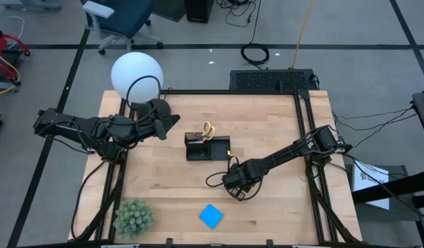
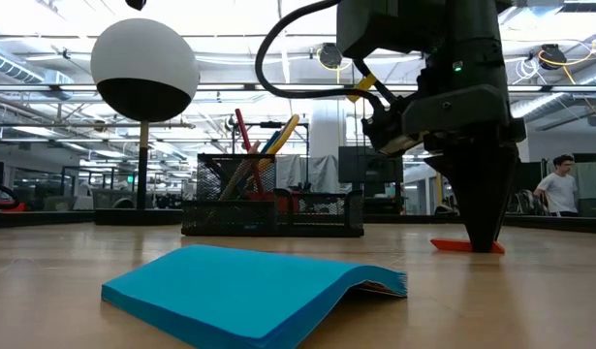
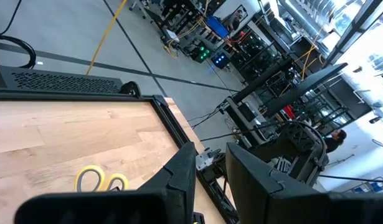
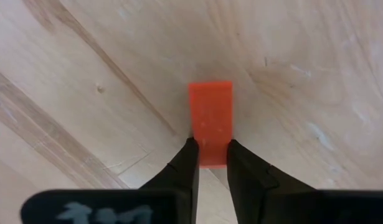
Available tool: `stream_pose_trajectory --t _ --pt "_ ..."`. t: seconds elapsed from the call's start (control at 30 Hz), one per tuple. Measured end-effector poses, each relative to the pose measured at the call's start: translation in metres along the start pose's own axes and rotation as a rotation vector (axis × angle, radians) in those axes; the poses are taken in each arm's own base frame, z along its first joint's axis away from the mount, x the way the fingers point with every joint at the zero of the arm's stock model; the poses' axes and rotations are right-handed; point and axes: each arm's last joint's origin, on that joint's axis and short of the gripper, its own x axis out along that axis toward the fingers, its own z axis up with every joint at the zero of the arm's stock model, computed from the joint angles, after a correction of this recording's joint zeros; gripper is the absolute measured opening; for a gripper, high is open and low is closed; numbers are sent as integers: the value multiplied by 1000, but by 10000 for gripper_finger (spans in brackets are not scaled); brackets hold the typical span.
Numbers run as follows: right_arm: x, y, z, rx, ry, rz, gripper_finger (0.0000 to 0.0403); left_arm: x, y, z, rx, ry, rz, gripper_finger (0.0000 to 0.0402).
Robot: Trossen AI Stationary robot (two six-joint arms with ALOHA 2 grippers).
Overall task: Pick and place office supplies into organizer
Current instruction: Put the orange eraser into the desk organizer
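The right hand (image 4: 210,152) points straight down at the bench (image 1: 267,124) and pinches the near end of a small orange-red eraser (image 4: 210,123) between its two dark fingers (image 4: 186,163). The eraser lies flat on the wood, most of it sticking out past the fingertips. In the low view the hand (image 2: 484,237) stands on the eraser (image 2: 466,246) like a dark wedge. From above, this hand (image 1: 236,184) sits a little toward the front edge from the middle of the bench, just in front of the organizer (image 1: 207,147).

The organizer is a small black mesh tray near the middle of the bench; yellow-handled scissors (image 1: 209,129) and a few pens (image 2: 247,145) stand in its tall part. A blue note pad (image 1: 211,215) lies flat near the front edge, well apart from the tray.

The left hand (image 1: 172,121) waits above the back left part of the bench, beside a white globe lamp (image 1: 136,76), its fingers (image 3: 182,171) spread and holding nothing. A green spiky plant (image 1: 133,217) sits at the front left corner.
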Motion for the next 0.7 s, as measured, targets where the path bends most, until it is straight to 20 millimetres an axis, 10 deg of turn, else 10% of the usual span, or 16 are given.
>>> stream_pose_trajectory --t 0.7 --pt "-19 -8 5 -49 -21 50 49 0 0 0 0 0 0 81"
